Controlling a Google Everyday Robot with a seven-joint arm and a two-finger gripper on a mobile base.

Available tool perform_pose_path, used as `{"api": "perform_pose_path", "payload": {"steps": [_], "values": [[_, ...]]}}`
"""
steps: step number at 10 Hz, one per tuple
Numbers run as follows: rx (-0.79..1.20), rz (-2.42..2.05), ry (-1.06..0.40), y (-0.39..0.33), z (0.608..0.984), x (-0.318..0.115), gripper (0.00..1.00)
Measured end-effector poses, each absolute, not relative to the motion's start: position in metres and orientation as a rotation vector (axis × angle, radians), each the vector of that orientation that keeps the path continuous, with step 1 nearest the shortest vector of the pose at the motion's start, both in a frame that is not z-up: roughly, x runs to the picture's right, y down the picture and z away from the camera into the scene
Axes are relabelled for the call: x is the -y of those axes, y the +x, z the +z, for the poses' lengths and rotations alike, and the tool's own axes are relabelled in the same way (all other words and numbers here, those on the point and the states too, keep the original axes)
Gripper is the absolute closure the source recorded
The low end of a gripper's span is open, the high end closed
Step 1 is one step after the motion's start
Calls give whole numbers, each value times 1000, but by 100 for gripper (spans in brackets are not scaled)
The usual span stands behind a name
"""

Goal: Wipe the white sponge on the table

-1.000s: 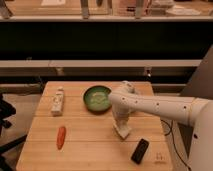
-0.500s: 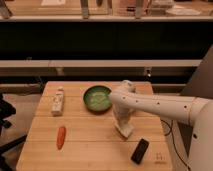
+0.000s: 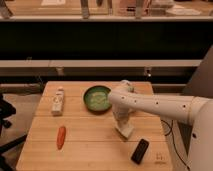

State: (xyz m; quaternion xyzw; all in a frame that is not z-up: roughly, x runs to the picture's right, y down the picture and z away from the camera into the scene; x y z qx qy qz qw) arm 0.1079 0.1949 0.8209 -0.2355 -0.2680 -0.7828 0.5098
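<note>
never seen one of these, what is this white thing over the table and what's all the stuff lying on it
The white thing is a robot arm reaching in from the right over a wooden table. The single camera looks down at the table from the front; where it is mounted is not known. At the arm's tip is the gripper, its grasping part, pointing down near the table's middle right, right at a white sponge that it is meant to wipe with. Also on the table: a green bowl at the back, a white bottle-like object at the left, an orange carrot-like item in front of that, and a black object near the front right.
</note>
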Motion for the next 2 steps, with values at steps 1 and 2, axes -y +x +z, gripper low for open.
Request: {"api": "perform_pose_path", "payload": {"steps": [1,2], "values": [[649,-1899,-568,110,821,-195,99],[654,-1910,-569,111,820,-196,99]]}}
